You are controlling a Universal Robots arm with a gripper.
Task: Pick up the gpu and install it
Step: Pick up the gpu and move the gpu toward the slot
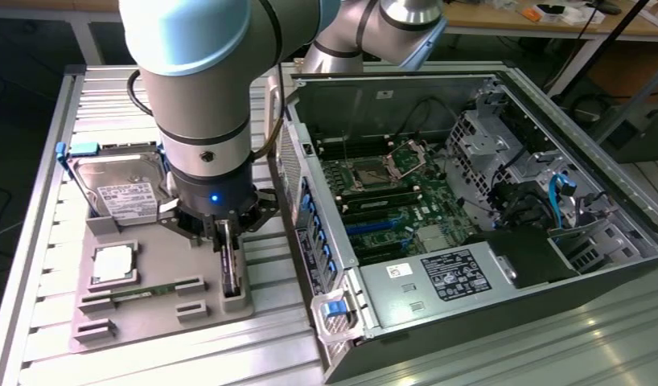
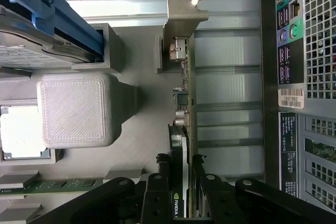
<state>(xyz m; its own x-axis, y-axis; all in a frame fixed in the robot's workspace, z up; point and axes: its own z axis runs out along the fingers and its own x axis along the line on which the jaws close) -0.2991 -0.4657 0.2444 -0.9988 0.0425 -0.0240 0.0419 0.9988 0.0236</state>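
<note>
Black two-finger gripper [image 2: 181,176] is narrow, its pads pressed on both flat faces of the gpu [image 2: 186,77], a thin green circuit card with black shroud and silver metal bracket. Card stands on edge in a slot of the grey plastic parts tray [image 1: 146,318], not lifted. In the exterior view the gripper [image 1: 230,233] hangs straight down over the gpu [image 1: 232,277]. Silver hard drive with blue rails [image 1: 120,189] sits at the tray's far end, narrow green RAM stick [image 1: 146,291] near its front. Open grey and black computer case [image 1: 469,201] lies just beside the tray, on the exterior view's right.
</note>
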